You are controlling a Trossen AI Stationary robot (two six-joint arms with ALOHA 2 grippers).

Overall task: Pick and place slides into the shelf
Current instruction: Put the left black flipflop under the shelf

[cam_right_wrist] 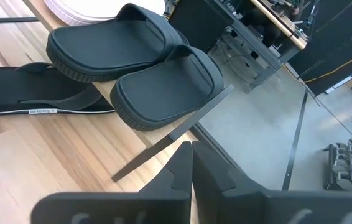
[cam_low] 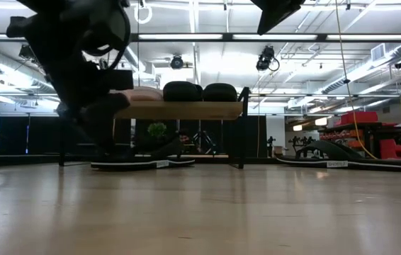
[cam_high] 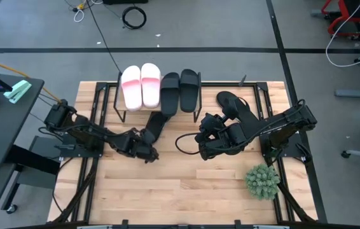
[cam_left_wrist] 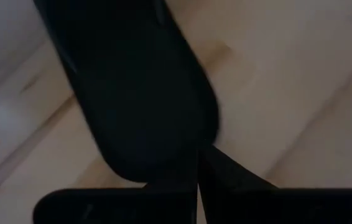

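A thin black flip-flop (cam_high: 156, 124) lies flat on the table, its far part under the shelf (cam_low: 186, 110) and its rounded end toward my left gripper (cam_high: 147, 152). The left gripper is shut at that end. In the low view the flip-flop (cam_low: 140, 162) rests sole down below the shelf board. Two pink slides (cam_high: 142, 86) and two black broad-band slides (cam_high: 180, 90) sit on the shelf top. The second flip-flop (cam_high: 234, 105) lies on the table right of the shelf. My right gripper (cam_high: 203, 130) is shut, hovering near the shelf's right end and touching nothing. My left gripper meets the flip-flop's rounded end (cam_left_wrist: 163, 165) with its shut fingertips (cam_left_wrist: 210, 163), coming from the near left along the sole. No gap shows between the fingers, and the sole's edge overlaps one of them. The flip-flop stays flat on the table.
A spiky green plant ball (cam_high: 261, 181) stands at the table's near right. A loose cable loop (cam_high: 183, 143) hangs by the right arm. The shelf's black frame leg (cam_right_wrist: 163, 146) slants close in front of the right gripper (cam_right_wrist: 191, 168). Bare wood lies along the table's near side.
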